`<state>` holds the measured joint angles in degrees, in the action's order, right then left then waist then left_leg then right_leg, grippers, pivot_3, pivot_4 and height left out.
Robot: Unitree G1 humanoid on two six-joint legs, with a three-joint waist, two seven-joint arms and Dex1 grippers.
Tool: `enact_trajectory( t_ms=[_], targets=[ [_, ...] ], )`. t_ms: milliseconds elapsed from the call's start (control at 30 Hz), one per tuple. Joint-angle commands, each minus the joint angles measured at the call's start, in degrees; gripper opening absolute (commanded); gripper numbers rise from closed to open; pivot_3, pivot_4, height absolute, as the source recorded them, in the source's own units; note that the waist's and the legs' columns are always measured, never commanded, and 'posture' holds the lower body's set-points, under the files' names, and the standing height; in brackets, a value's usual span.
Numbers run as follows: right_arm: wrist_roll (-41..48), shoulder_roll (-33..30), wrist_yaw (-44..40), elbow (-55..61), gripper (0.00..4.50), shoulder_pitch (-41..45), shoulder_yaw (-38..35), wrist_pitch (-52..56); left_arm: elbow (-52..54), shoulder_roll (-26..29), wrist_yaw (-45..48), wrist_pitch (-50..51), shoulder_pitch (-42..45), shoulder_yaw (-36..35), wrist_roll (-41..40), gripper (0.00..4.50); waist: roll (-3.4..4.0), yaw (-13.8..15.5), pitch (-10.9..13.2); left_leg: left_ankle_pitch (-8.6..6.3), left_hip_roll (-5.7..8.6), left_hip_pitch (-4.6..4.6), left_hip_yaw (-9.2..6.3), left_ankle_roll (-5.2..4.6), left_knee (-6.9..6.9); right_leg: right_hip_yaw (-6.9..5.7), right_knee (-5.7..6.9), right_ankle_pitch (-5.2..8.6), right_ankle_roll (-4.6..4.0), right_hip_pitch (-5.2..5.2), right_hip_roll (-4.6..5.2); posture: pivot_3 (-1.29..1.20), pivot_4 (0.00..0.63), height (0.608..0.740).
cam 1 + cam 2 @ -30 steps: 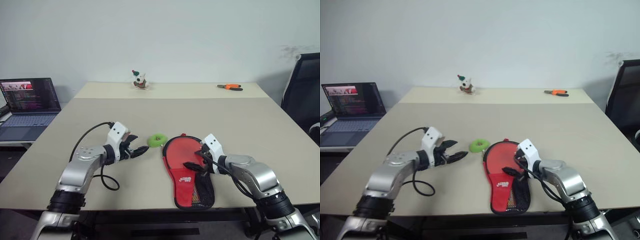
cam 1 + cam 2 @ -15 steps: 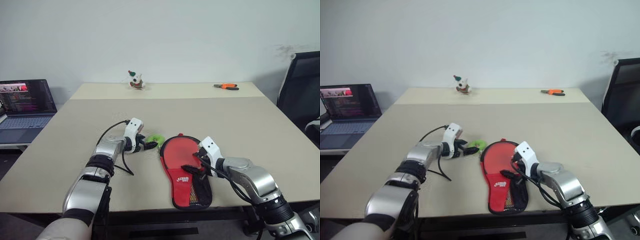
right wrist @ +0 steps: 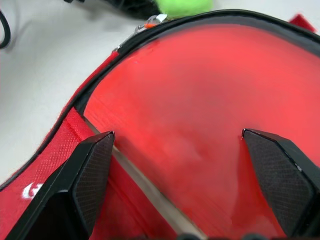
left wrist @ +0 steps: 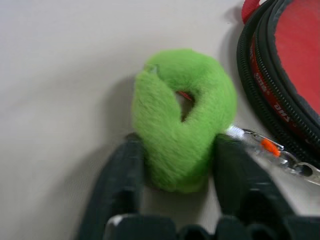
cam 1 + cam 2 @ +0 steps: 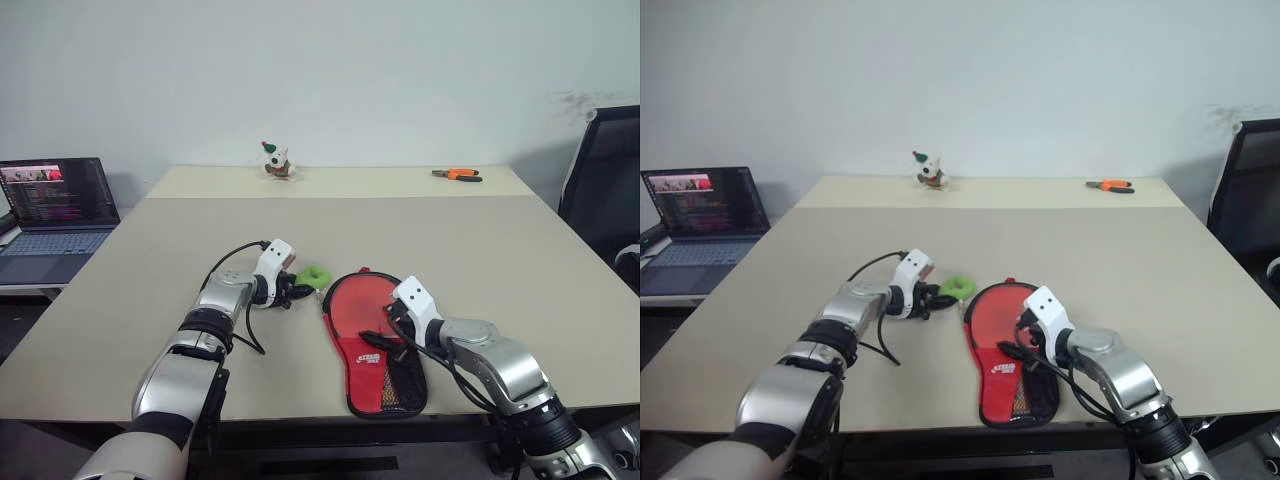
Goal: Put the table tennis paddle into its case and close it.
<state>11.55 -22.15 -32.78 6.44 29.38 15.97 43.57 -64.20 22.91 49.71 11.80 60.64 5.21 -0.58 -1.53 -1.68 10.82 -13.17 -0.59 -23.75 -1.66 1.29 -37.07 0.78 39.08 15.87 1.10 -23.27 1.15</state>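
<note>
Two claws busy: my left claw [image 4: 177, 197] pinches the fluffy green ring tag [image 4: 182, 117], soft and light, at ten o'clock of the floppy case [image 5: 378, 345]; my right claw [image 3: 180, 187] hovers spread over the stiff paddle [image 3: 200, 120].

Silver, rounded arm shells on both sides, black bands at the joints, white blocks at each wrist, looping black cables, and the left gripper [image 5: 297, 294] and right gripper [image 5: 385, 328] with dark fingers.

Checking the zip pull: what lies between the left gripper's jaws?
The green ring tag, pinched from both sides by the left gripper, seen in the left wrist view.
</note>
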Motion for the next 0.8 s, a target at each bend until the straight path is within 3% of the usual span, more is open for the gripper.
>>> enact_trajectory(
  t_ms=[33,100,800],
  targets=[
    [-1.32,-0.02,-1.70,-0.50,4.50,0.12,2.57,-0.50,-1.13,-0.44,0.19,-0.20,-0.29,-0.08,0.97,0.58,0.00,0.00,-0.01,0.00,0.00,0.00,-0.01,0.00,-0.01,-0.01,0.01,0.00,0.00,0.00,0.00,0.00,0.150,0.740],
    [-1.72,0.33,-2.08,-0.64,4.50,0.22,3.21,-0.14,-1.62,-0.47,-0.91,-0.42,0.27,-0.28,1.22,0.03,0.01,0.00,-0.06,0.00,0.00,0.01,-0.01,0.00,-0.01,-0.01,0.02,0.00,0.00,0.00,-0.01,0.00,0.150,0.740],
    [-6.03,0.90,-2.64,-6.53,4.50,-0.38,7.42,2.11,-12.94,-8.81,-26.40,-10.63,15.48,1.07,11.89,0.01,-0.26,0.01,-0.44,0.02,0.05,0.34,0.07,-0.01,-0.02,0.06,0.05,-0.11,0.09,0.29,-0.02,0.00,0.150,0.740]
  ],
)
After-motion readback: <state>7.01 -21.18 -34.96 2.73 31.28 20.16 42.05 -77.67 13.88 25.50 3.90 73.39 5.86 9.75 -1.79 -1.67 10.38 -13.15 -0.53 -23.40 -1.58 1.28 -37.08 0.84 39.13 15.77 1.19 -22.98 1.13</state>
